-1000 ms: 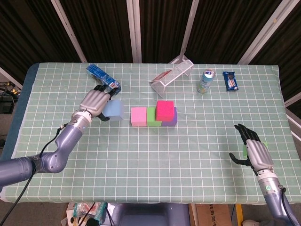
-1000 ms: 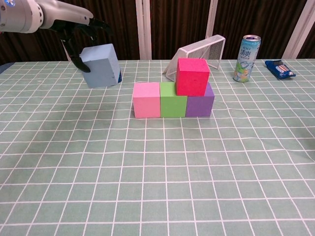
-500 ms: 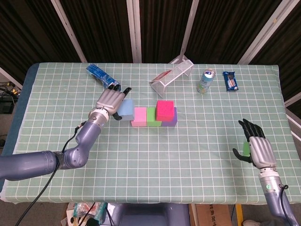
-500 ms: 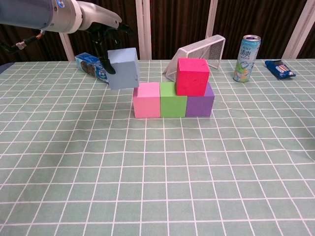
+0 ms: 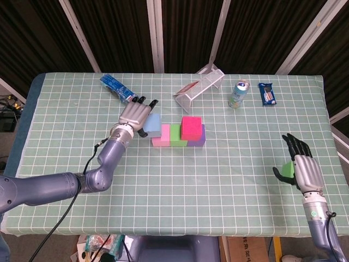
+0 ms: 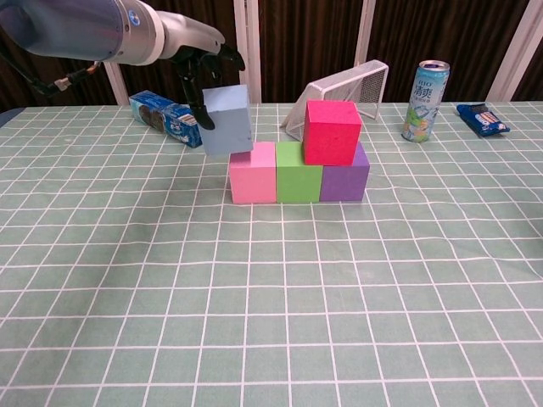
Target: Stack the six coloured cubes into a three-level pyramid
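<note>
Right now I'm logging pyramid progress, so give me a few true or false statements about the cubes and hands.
1. The left robot hand holds the blue cube. True.
2. The blue cube sits flat on the green cube. False: it is tilted, in the air, over the pink cube's left edge.
3. The red cube is on the second level. True.
4. The can lies on its side. False: it stands upright.
5. The right robot hand is empty. True.

The right hand largely hides a green cube.
</note>
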Robot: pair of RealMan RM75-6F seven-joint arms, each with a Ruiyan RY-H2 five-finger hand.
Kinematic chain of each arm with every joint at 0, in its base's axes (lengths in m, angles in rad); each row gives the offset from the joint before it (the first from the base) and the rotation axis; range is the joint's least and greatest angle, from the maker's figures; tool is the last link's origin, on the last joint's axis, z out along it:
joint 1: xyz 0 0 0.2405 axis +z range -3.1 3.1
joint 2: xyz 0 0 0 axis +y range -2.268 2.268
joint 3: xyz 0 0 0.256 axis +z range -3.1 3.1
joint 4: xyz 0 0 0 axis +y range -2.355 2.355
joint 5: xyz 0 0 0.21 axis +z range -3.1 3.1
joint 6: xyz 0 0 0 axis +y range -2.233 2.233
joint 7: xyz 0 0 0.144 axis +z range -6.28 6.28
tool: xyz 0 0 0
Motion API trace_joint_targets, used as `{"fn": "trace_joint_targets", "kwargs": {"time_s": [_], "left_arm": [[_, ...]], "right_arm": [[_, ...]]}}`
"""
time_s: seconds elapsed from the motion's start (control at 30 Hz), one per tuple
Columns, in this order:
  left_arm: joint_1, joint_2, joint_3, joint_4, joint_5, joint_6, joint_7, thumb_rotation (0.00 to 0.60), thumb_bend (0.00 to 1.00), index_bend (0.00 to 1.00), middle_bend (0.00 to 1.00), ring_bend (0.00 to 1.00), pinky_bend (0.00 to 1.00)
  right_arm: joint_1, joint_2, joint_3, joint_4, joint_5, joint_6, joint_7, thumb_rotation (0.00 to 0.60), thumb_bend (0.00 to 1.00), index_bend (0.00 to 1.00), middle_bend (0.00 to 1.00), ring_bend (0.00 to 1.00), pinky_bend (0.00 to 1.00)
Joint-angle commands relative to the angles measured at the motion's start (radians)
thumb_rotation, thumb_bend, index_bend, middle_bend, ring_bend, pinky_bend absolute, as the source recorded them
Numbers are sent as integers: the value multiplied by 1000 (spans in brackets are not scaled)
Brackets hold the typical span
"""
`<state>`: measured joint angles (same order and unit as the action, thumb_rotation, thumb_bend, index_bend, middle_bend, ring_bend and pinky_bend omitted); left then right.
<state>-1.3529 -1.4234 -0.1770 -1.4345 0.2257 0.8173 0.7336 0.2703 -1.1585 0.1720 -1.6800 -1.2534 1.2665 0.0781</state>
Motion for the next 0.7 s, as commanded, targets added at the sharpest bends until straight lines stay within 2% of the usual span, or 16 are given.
{"fn": "trace_joint_targets", "kwargs": {"time_s": [0.03, 0.3, 0.7], "left_arm": [[-8, -7, -3, 7, -1, -6, 0, 600, 270, 11, 359, 61, 96], [-46, -41, 10, 37, -49, -22, 38, 600, 270, 11, 355, 61, 95], [-114, -73, -21, 80, -131, -32, 69, 600, 270, 11, 354, 61, 96]], "right_arm": [[-1, -5, 3, 6, -1, 4, 0, 600, 348, 0, 0, 0, 0], [-3, -13, 4, 15, -8, 9, 1, 600, 349, 0, 0, 0, 0], [-4, -19, 6, 21, -6, 3, 9, 600, 348, 0, 0, 0, 0]]}}
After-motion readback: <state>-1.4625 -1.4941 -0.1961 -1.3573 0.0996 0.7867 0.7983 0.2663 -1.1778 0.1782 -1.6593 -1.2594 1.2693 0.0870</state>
